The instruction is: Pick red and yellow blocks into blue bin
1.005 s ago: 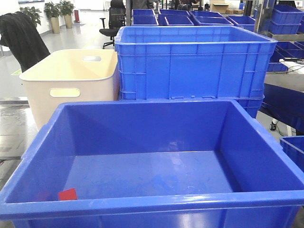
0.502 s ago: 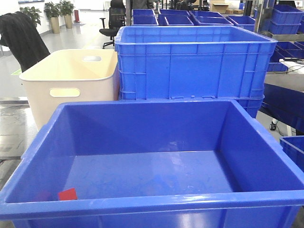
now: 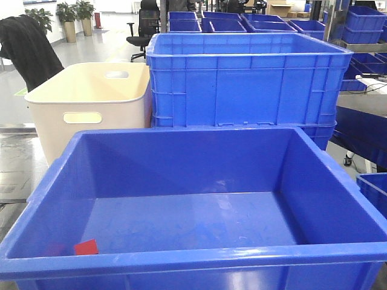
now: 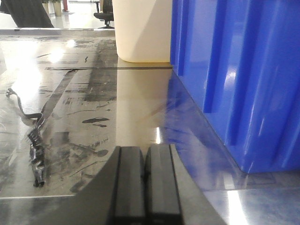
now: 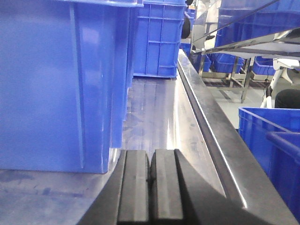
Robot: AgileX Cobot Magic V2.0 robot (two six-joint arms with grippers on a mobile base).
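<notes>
Scuffed steel tabletop (image 4: 93,117) is seen under both arms. Left gripper (image 4: 145,180) and right gripper (image 5: 150,187) are held closed and empty, low beside the blue bin (image 3: 181,261). Only the red block (image 3: 86,247) is seen inside, near its front-left corner; the yellow block is nowhere shown, so that part is judged undone or hidden.

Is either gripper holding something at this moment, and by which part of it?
Nothing is held. The left gripper and the right gripper both have their jaws pressed together with nothing between them. The red block lies in the blue bin.
</notes>
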